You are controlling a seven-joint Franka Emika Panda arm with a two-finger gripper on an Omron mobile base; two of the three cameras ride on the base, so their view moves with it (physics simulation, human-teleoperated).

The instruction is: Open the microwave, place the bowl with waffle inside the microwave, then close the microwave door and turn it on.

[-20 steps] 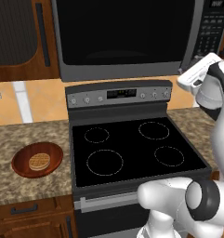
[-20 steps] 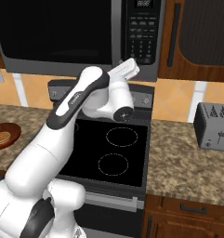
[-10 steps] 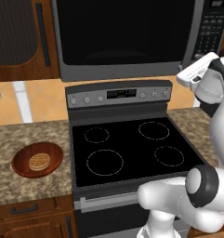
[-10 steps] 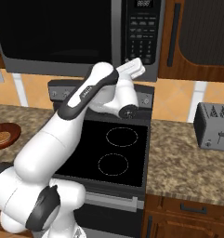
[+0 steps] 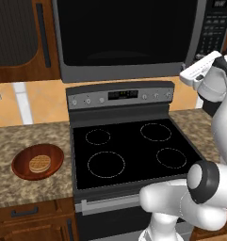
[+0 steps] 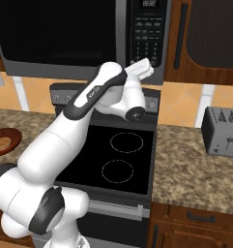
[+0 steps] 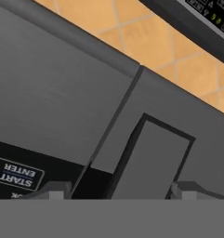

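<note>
Microwave (image 5: pixel 129 37): door (image 5: pixel 124 33) shut, task at first step; my gripper (image 7: pixel 115 190) now up under its lower right corner, nearer than second ago, below keypad (image 6: pixel 148 34); fingers (image 7: pixel 53 190) narrowing from widest spread, still apart, holding nothing; START button (image 7: pixel 18 174) just ahead of left tip; judgement: lining up on door edge to pull open; bowl (image 5: pixel 37 162) with waffle (image 5: pixel 39 163) unmoved on counter (image 5: pixel 20 188) left of stove (image 5: pixel 133 150), well apart from me.
</note>
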